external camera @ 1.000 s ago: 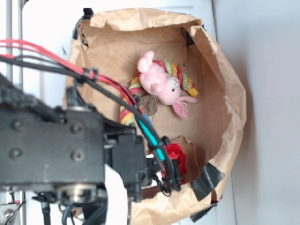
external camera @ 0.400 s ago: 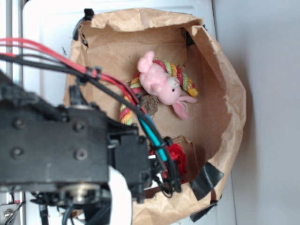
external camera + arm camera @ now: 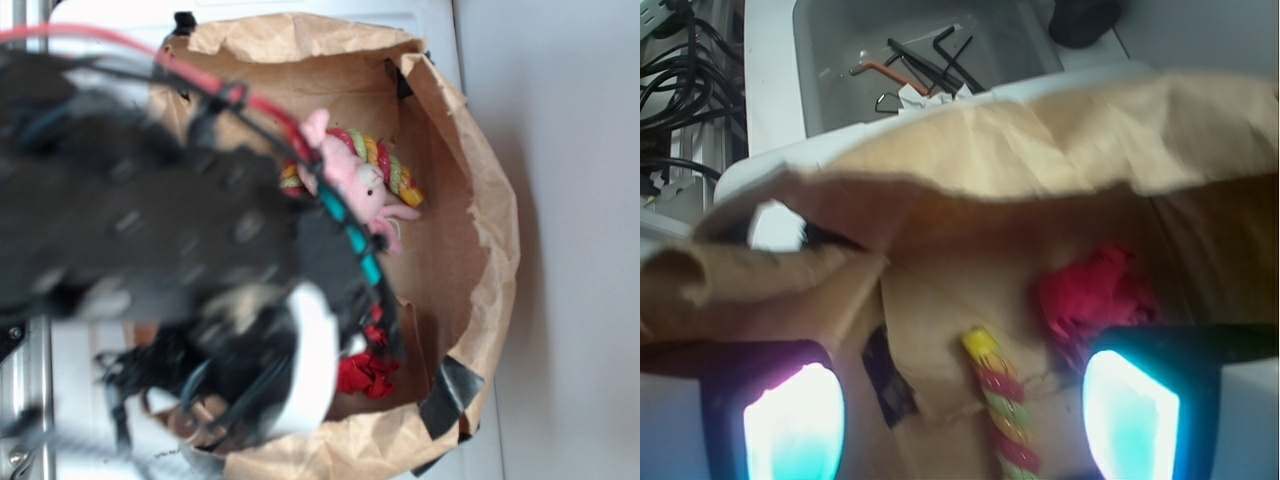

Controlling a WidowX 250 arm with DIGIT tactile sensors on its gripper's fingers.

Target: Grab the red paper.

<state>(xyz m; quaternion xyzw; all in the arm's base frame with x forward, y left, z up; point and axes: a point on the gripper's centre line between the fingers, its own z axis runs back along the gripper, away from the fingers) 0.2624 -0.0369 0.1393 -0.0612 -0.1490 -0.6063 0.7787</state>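
The red paper (image 3: 1095, 295) is a crumpled bright red wad on the floor of the brown paper bag (image 3: 970, 170), close to the bag's wall. In the exterior view the red paper (image 3: 365, 375) peeks out from under my blurred black arm (image 3: 180, 240). My gripper (image 3: 960, 420) is open, with its two glowing fingers wide apart above the bag floor. The wad lies just beyond the right finger (image 3: 1130, 415) and is not between the jaws. The end of the striped rope (image 3: 998, 405) lies between the fingers.
A pink plush animal (image 3: 350, 180) lies on the striped rope (image 3: 392, 165) in the middle of the bag. Bag walls (image 3: 480, 200) rise all round, with black tape (image 3: 450, 392) at a corner. Beyond the bag stands a grey bin (image 3: 840, 50) holding hex keys (image 3: 925, 60).
My arm has swung up and across the bag, is now blurred and covers more of the bag floor. The red paper shows a little lower, near the front wall.
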